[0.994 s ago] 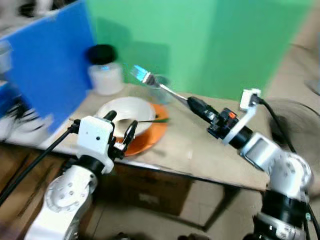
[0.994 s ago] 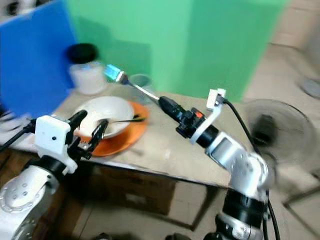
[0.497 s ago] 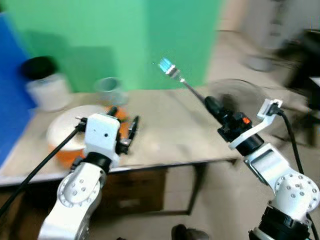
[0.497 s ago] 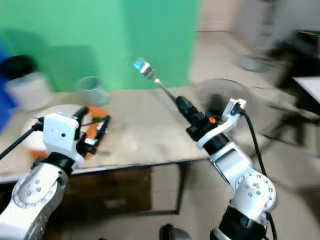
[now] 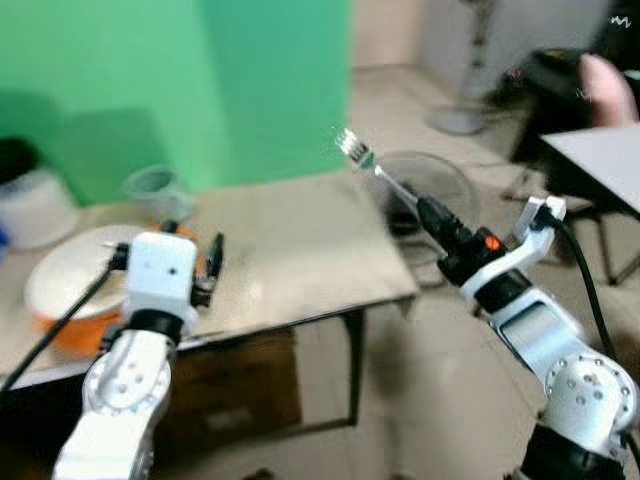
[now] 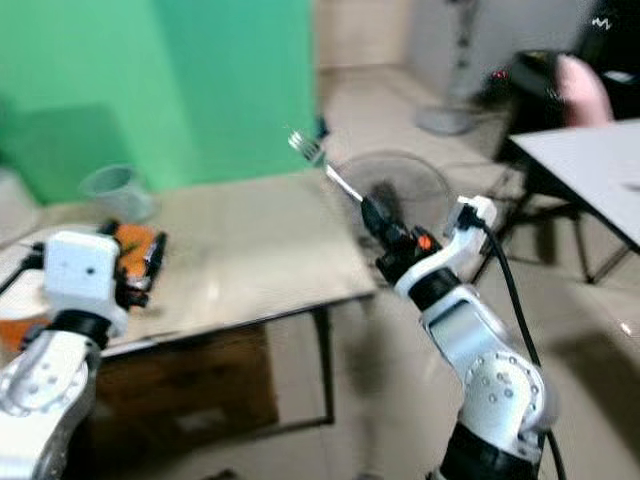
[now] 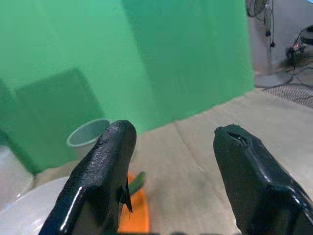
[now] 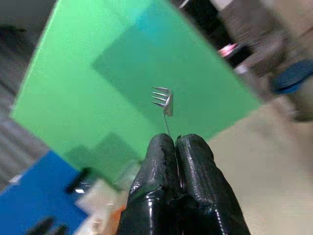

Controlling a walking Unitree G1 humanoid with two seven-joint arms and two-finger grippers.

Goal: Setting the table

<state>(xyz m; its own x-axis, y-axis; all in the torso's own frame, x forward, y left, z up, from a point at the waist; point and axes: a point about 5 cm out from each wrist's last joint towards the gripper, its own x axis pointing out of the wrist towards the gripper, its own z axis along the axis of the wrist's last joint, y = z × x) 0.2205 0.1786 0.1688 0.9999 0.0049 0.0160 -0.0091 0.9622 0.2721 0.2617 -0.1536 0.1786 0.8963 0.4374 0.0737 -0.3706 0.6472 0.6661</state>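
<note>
Item, far left: white bowl (image 5: 70, 280) on an orange plate (image 5: 75, 330), at the left end of the table (image 5: 300, 250); a clear cup (image 5: 152, 190) stood behind them against the green backdrop (image 5: 150, 80). Item, left of centre: my left gripper (image 7: 171, 191), fingers spread wide and empty, hovered above the table just right of the plate. Item, right: my right gripper (image 8: 177, 147), fingers pressed together on the handle of the fork (image 5: 352, 148); the fork pointed up and away, tines raised above the table's right edge, touching nothing. Step in hand, as I judged it: carrying the fork away from the plate, towards the second table at right. To do it well I judged I should keep turning right to the second table, bring the fork low and level over its top, lay it flat on the surface, and only then part the fingers, keeping the left gripper out of its path. Hard to make out: both eye views were blurred; a dark green thing (image 7: 137, 182) lay by the plate, which I could not identify; the bowl's contents could not be seen; the fan (image 6: 395, 185) beyond the table and a second table (image 6: 590, 170) at far right were smeared.
</note>
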